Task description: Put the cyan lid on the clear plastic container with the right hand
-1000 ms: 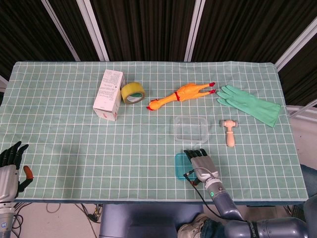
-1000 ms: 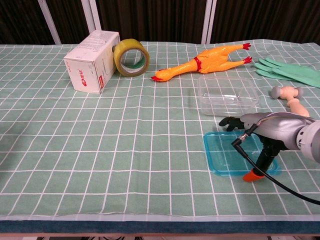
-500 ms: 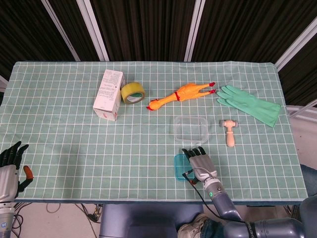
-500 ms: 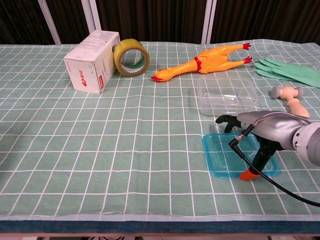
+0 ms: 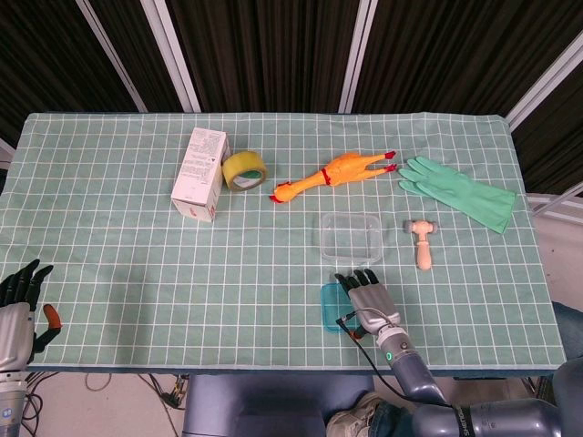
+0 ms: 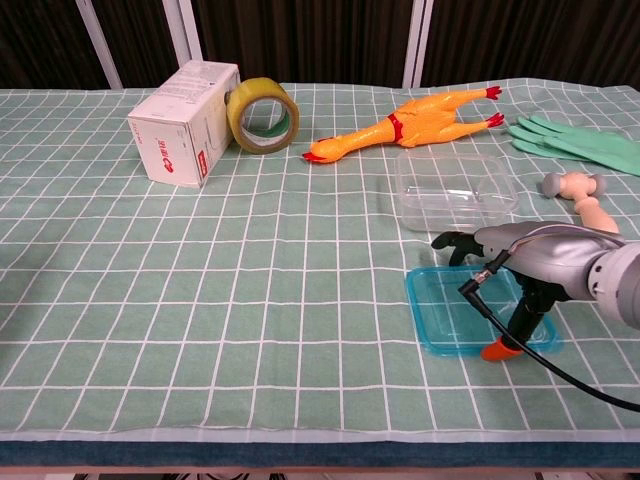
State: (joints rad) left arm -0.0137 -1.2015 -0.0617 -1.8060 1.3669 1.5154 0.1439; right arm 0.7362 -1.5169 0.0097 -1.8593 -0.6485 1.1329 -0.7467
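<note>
One flat cyan plastic lid (image 6: 470, 315) lies on the green checked cloth (image 5: 127, 246) at the lower right of the chest view, just in front of the clear rectangular plastic container (image 6: 452, 188). The right hand (image 6: 525, 262) hovers palm-down over the lid, fingers (image 5: 359, 279) extended toward the container and thumb pointing down at the lid's near edge; whether it grips yet I cannot tell. The step looks like the pick-up: next, a firm pinch, then a lift forward onto the container. The left hand (image 5: 16, 305), lower left, is spread and empty.
</note>
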